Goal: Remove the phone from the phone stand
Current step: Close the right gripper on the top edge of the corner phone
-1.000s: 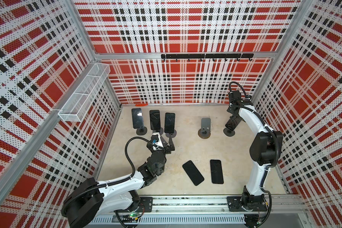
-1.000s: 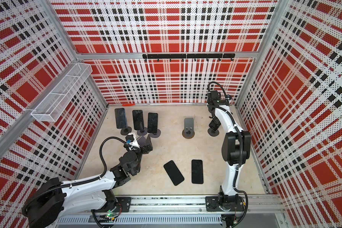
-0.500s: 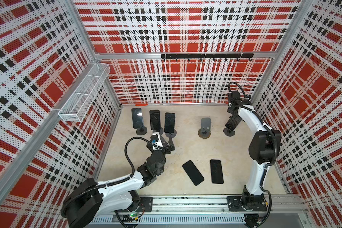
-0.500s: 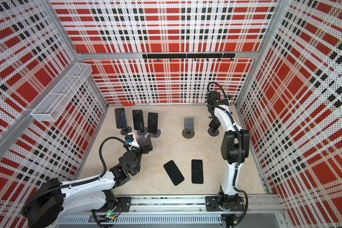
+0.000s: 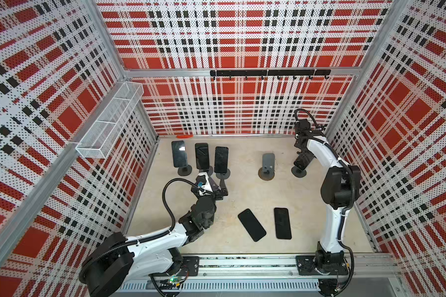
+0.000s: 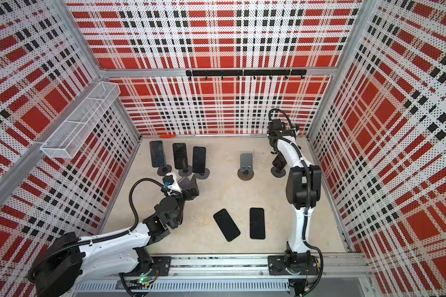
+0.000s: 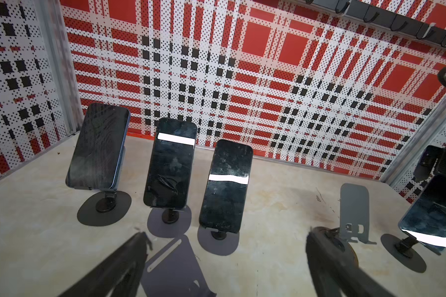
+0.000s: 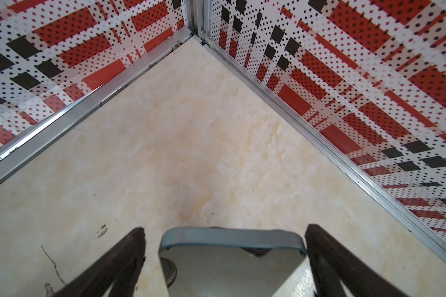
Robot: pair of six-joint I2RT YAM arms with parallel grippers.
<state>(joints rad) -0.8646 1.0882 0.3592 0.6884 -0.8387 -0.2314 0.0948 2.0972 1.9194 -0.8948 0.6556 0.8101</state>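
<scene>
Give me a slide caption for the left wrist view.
Left gripper, fingers open, facing a row of three black smartphones on round-based stands, beside an empty grey metal stand.

Beige marbled tabletop (image 5: 242, 195): five round-based phone stands (image 5: 266, 176) along back; two black phones (image 5: 251, 225) flat near front.

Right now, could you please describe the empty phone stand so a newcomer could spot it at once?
Start at the back wall and drop to the table in front of it. Right of the three upright phones is the empty stand: grey, with a bare backplate.
</scene>
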